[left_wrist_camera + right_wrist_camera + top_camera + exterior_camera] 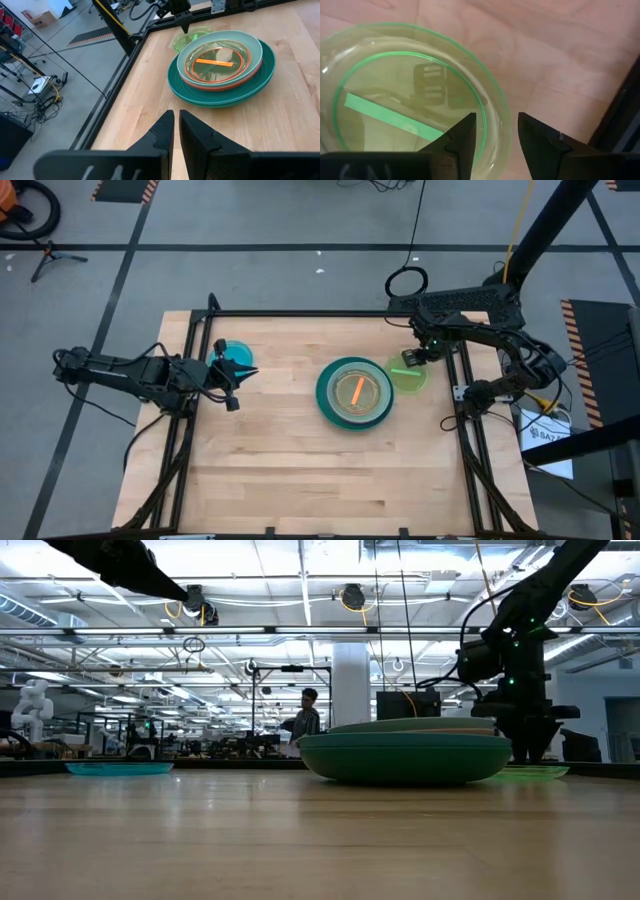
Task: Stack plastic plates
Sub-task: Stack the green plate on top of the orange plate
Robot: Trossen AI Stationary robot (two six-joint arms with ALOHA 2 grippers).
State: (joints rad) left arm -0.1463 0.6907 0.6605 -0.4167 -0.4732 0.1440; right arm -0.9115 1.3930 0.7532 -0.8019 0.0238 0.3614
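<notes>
A stack of plates (355, 392) (405, 755) (220, 65) sits mid-table: a large teal plate lowest, then red-orange and pale mint rims, with an orange strip in the top dish. To its right a small lime plate (410, 377) (395, 100) lies flat on the wood. My right gripper (410, 360) (497, 130) (528, 755) is open and pointing down, one finger inside the lime plate's rim (501, 115) and one outside. A small blue plate (235, 355) (118, 768) lies at the left. My left gripper (243, 375) (176, 127) is beside it, shut and empty.
A black frame rail (330, 314) borders the table's far side, and side rails run down the left (185, 430) and right (470, 450). Bare wood (320, 470) stretches across the near half of the table. A person (305, 720) stands in the room far behind.
</notes>
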